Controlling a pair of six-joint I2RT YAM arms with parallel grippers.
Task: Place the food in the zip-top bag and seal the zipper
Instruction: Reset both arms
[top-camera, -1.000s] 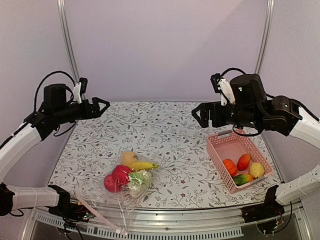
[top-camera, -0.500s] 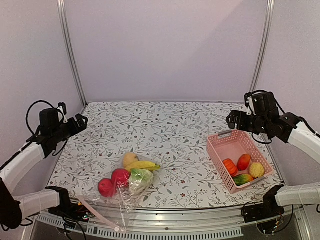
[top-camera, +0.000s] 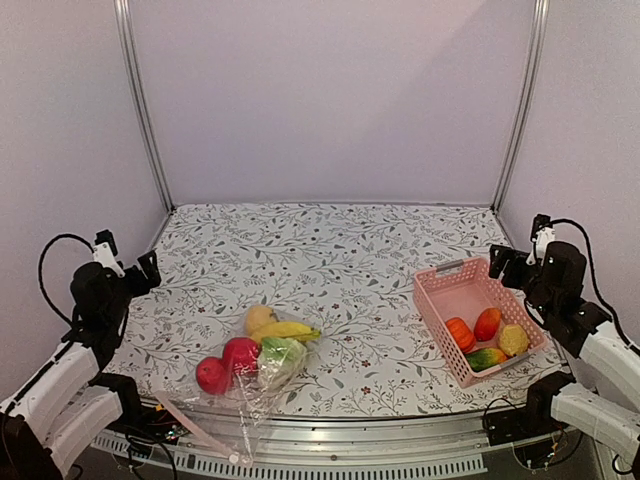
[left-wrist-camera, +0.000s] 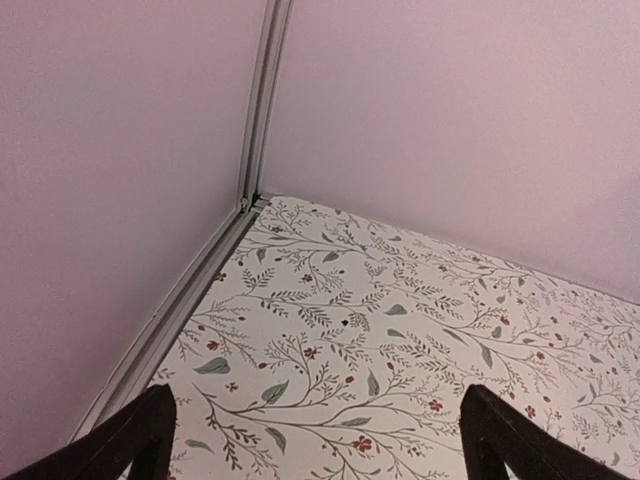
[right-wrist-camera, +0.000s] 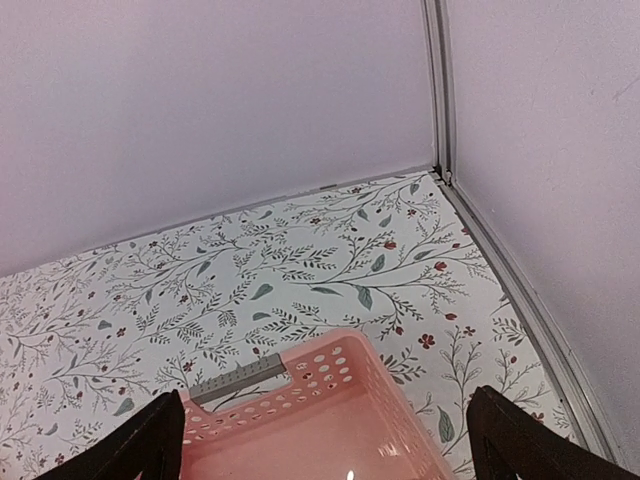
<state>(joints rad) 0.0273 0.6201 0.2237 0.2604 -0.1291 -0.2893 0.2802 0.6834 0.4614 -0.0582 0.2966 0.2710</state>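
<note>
The zip-top bag (top-camera: 243, 385) lies at the table's near left with food inside: a yellow banana (top-camera: 286, 329), two red fruits (top-camera: 240, 354), a white-green cauliflower (top-camera: 275, 364) and a yellow-orange piece (top-camera: 257, 317). Its pink zipper strip (top-camera: 196, 429) hangs over the front edge; I cannot make out the slider. My left gripper (top-camera: 148, 269) is open and empty at the far left, well away from the bag, and looks at bare table (left-wrist-camera: 330, 340). My right gripper (top-camera: 497, 262) is open and empty high above the right side of the pink basket, near its back corner.
The pink slotted basket (top-camera: 436, 305) stands at the right, holding orange, red-orange, yellow and green pieces (top-camera: 488, 340); its far rim shows in the right wrist view (right-wrist-camera: 300, 375). Metal frame posts stand at the back corners (top-camera: 141, 110).
Both arms have drawn back and down from high over the table to its left and right sides. The bag has settled and one red fruit has shifted slightly left.
</note>
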